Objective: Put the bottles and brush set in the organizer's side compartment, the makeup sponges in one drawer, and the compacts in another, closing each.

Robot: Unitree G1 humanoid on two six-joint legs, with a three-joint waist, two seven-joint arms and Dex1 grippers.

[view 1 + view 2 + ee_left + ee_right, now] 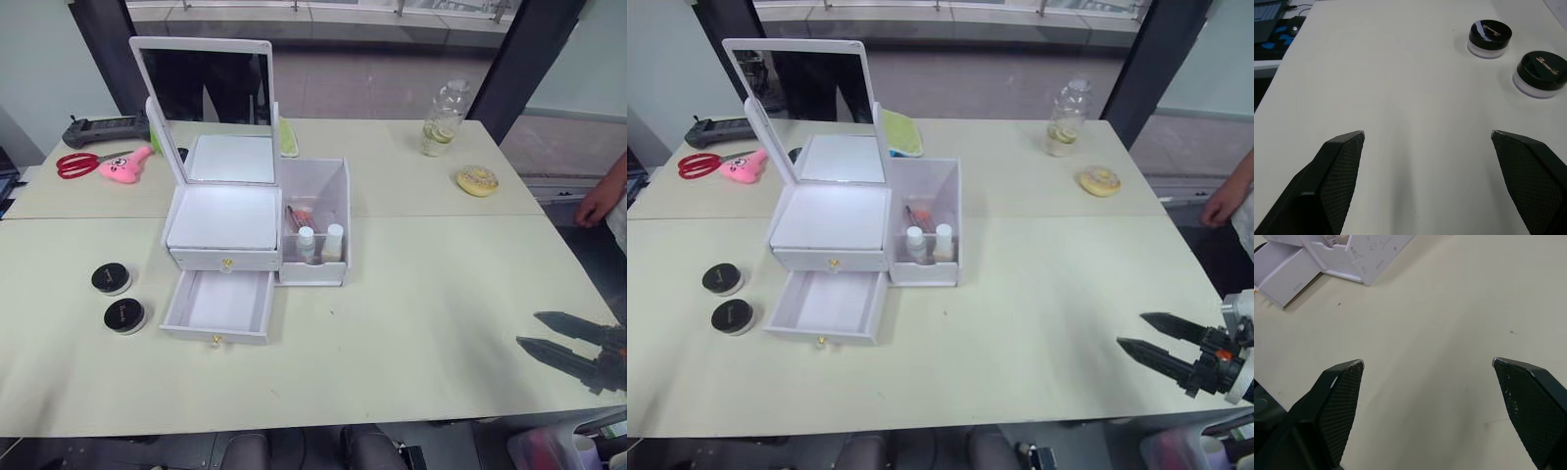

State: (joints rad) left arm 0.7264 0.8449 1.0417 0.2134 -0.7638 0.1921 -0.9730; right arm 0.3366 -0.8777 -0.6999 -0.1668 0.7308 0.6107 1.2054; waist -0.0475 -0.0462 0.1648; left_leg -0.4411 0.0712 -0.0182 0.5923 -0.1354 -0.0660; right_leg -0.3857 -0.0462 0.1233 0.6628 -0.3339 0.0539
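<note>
The white organizer (220,217) stands left of the table's middle with its mirror (211,88) upright. Its lower drawer (220,304) is pulled out and empty; the upper drawer (225,259) is shut. In the side compartment (313,272) stand two bottles (307,243) (334,240) with the brush set (297,217) behind them. Two black-lidded compacts (112,279) (125,316) lie on the table left of the open drawer. My left gripper (1427,132) is open over bare table, the compacts (1490,35) ahead of it. My right gripper (528,328) hangs open at the table's front right. The makeup sponges are out of view.
Red scissors (78,163), a pink toy (125,168) and a black device (103,129) lie at the back left. A green item (288,139) sits behind the organizer. A drink bottle (444,119) and a yellowish ring (477,180) sit back right. A person's hand (595,208) shows at the right edge.
</note>
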